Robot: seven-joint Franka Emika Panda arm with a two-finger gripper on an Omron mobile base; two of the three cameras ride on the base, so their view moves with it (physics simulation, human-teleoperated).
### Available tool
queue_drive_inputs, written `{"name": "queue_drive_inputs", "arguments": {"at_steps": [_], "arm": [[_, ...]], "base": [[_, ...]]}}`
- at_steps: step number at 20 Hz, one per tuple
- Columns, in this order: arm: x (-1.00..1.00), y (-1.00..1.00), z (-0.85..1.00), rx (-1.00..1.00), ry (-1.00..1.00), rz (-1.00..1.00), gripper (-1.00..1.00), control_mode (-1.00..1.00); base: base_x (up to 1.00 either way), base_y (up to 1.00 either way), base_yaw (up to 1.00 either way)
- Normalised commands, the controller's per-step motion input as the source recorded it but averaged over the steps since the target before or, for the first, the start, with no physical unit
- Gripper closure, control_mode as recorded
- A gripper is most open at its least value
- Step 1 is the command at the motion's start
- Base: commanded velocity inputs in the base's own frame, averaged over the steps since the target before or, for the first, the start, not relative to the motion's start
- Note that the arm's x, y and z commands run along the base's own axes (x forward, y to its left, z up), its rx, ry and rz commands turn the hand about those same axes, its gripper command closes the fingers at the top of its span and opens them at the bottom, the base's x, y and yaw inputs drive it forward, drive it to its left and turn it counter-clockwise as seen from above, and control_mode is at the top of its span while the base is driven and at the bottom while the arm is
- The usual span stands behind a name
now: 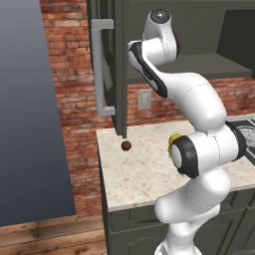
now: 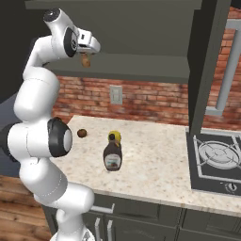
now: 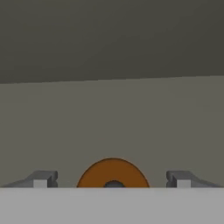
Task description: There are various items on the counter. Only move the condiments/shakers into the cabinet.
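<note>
Cabinet (image 1: 117,64): door swung open, bar handle (image 1: 101,69) facing out.
Gripper (image 3: 112,180): up at the cabinet shelf (image 2: 141,70), jaws spread wide, fingers clear of the load on both sides.
Wooden shaker (image 2: 85,60): just under the gripper at the shelf's front edge; seen from the hand as a brown round top betw. the fingers, not gripped.
Dark bottle (image 2: 112,156): upright on table (image 2: 155,164), mid-slab.
Yellow squeeze bottle (image 2: 114,136): just behind the dark bottle.
Brown ball (image 2: 82,133): on table, nr back wall, apart from bottles.
</note>
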Motion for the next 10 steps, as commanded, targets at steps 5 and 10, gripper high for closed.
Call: {"name": "queue_drive_inputs", "arguments": {"at_steps": [5, 10], "arm": [[0.25, 0.00, -0.13, -0.09, -0.05, 0.00, -1.00, -1.00], [0.07, 0.00, -0.08, -0.04, -0.02, 0.00, -1.00, -1.00]], "base": [[0.00, 0.00, 0.00], [0.00, 0.00, 0.00]]}}
